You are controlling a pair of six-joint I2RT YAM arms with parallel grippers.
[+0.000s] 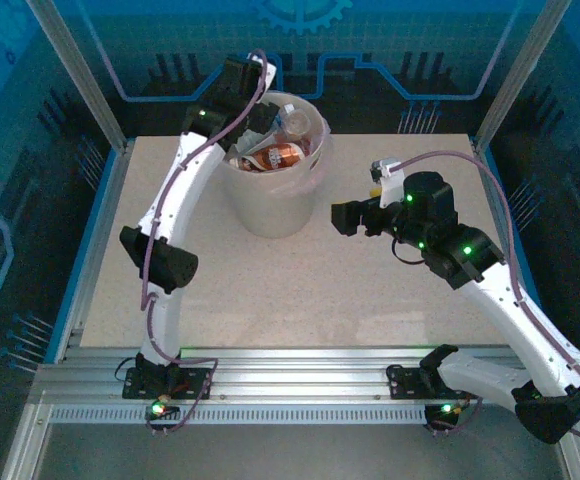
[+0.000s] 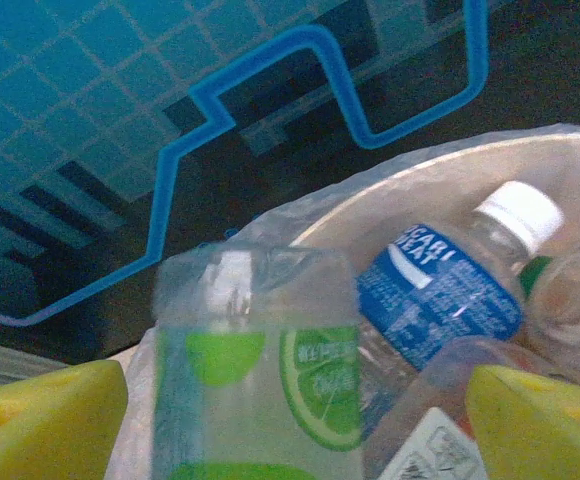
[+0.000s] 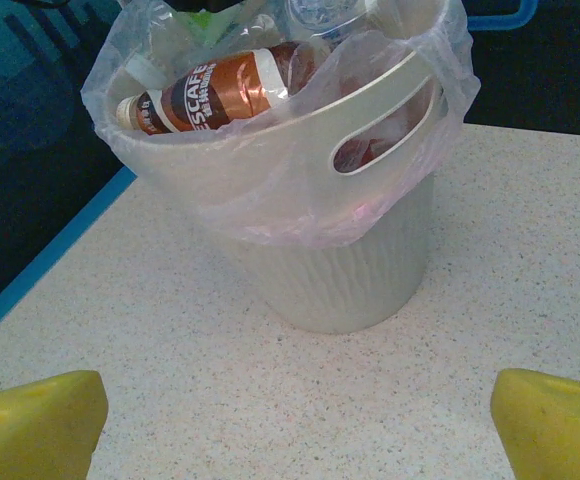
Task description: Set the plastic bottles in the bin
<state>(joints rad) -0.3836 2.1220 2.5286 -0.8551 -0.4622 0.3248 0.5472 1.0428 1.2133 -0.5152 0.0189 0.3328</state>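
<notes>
Bin [image 3: 340, 280] holds copper bottle [image 3: 220, 90] reading "ESCAFE" and blue-label bottle [image 2: 440, 295] reading "ARI…WEAT". Lime-label bottle [image 2: 260, 380] sits ungripped between the parted left gripper [image 2: 295, 425]. Right gripper [image 3: 300, 425] spread wide, empty.

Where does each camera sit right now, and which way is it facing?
Top external: above and behind the bases, looking down on the table, bin, left arm and right arm.
Left wrist: at the rim, looking into the bin; a lime-label bottle sits between the yellow fingers of the open left tool.
Right wrist: high over the table, facing the bin's side; the open right tool at the bottom edge.
Shared: the copper-label bottle, in the top and right wrist views.
</notes>
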